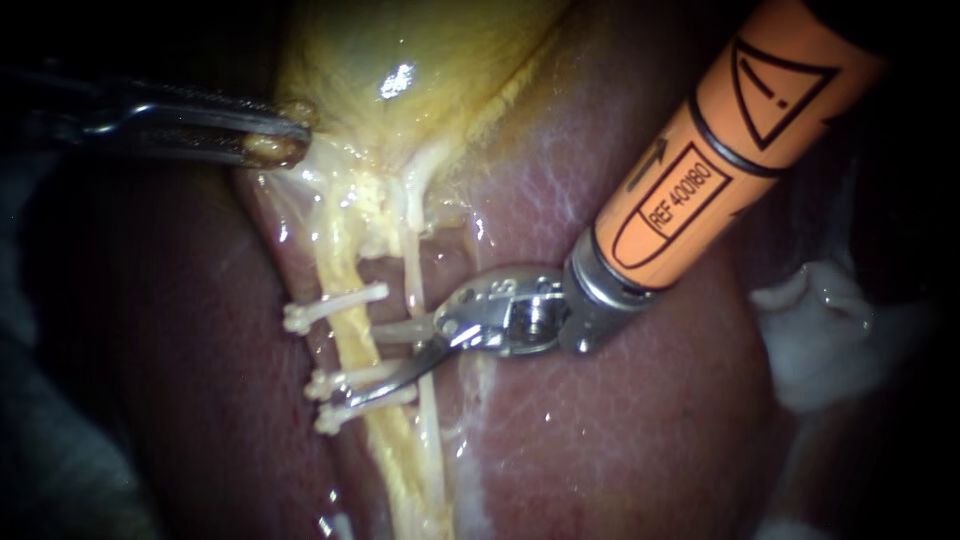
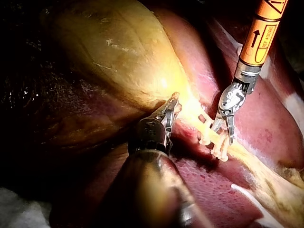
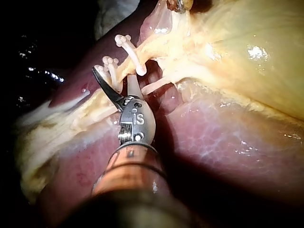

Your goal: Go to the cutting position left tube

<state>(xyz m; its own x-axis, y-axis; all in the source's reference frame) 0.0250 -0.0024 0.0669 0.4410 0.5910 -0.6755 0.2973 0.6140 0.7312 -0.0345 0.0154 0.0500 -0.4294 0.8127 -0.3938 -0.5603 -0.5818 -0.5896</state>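
Note:
The yellow gallbladder (image 1: 420,60) lies on the dark red liver (image 1: 620,430). My left instrument (image 1: 275,135) comes in from the left, its jaws shut on the gallbladder's lower edge and holding it taut. Below, the yellowish left tube (image 1: 345,260) carries one white clip (image 1: 335,306) and two lower clips (image 1: 342,382). A thinner white right tube (image 1: 413,270) runs beside it. My right instrument (image 1: 368,362), on an orange shaft, has its curved blades open around the left tube, in the gap between the upper clip and the lower pair. The left wrist view shows the open blades (image 2: 222,135) over the clips.
White gauze (image 1: 830,330) lies on the liver's right side, past the orange shaft. Pale fatty tissue (image 1: 400,470) continues below the clips. Dark surroundings border the liver on the left.

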